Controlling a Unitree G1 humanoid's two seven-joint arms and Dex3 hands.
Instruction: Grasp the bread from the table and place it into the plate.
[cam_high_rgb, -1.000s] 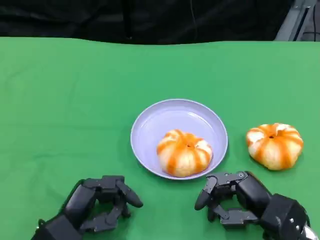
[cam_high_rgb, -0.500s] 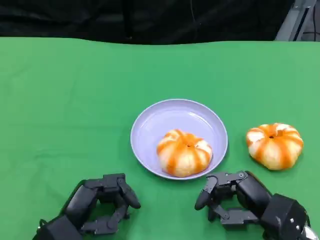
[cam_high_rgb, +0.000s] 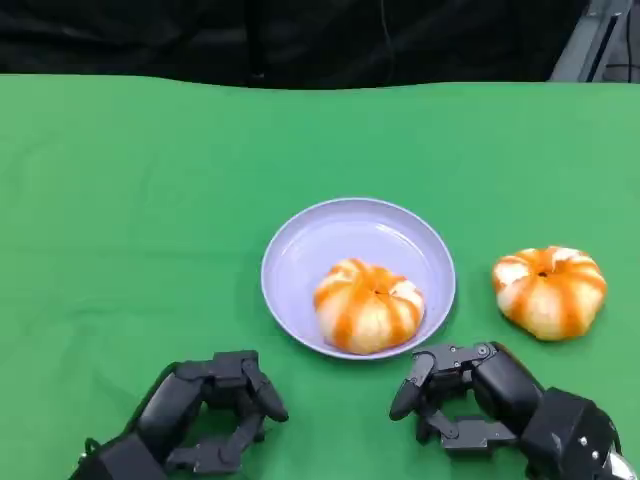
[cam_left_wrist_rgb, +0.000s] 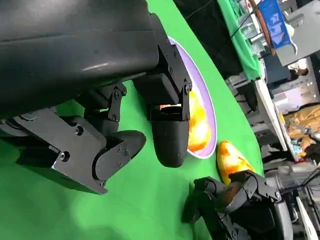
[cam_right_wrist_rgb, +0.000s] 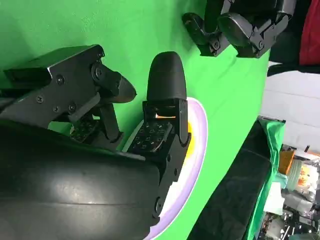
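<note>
Both hands — left hand (cam_high_rgb: 215, 410), right hand (cam_high_rgb: 465, 400) — empty, fingers apart, near the plate (cam_high_rgb: 300, 250) rim.

Table (cam_high_rgb: 130, 200): matt green cloth, smooth, faint creases. Plate (cam_high_rgb: 300, 250): lilac plastic by the look, smooth with soft sheen. Buns, one on plate (cam_high_rgb: 368, 305), one at its 3 o'clock (cam_high_rgb: 549, 290): glossy orange-and-white glazed crust. Hands, left (cam_high_rgb: 205, 410) and right (cam_high_rgb: 470, 395): black hard plastic, semi-matt.

Head view: looks down from above the near edge of the green cloth-covered counter (cam_high_rgb: 130, 200).
Left wrist view: close behind the black left hand (cam_left_wrist_rgb: 100, 100), low over the cloth.
Right wrist view: close behind the black right hand (cam_right_wrist_rgb: 100, 150).
Shared: all three show the round lilac plate (cam_high_rgb: 300, 255) (cam_left_wrist_rgb: 209, 105) (cam_right_wrist_rgb: 197, 145).
</note>
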